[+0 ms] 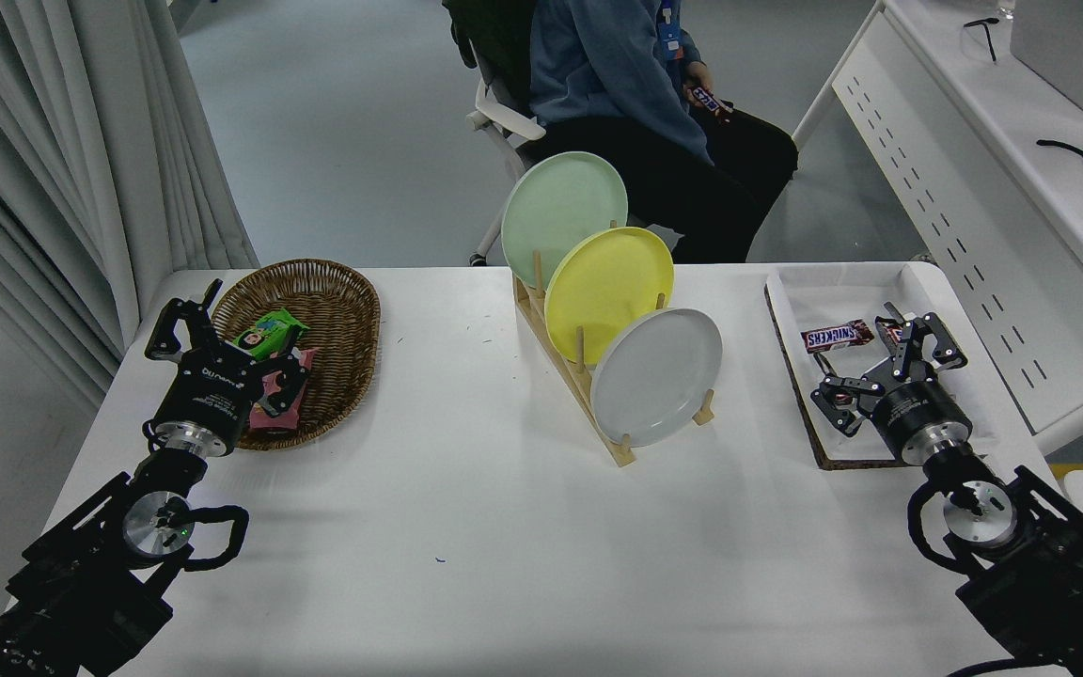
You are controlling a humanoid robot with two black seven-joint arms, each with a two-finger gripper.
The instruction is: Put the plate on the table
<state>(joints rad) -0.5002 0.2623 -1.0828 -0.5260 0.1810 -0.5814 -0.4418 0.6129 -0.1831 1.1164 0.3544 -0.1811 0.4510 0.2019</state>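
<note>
While upright in one wooden rack (588, 385): three plates, the plate (659, 376) nearest.

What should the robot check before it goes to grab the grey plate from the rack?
1. Grey plate stands upright in the front slot of the wooden rack: ok.
2. Right gripper is open and holds nothing: ok.
3. Right gripper hovers over the tray, away from the plate: not ok yet.
4. Yellow plate sits close behind the grey one, so lift with care: cannot tell the gap.
5. Bare table in front of the rack for setting it down: ok.
6. Left gripper is parked by the basket: ok.
</note>
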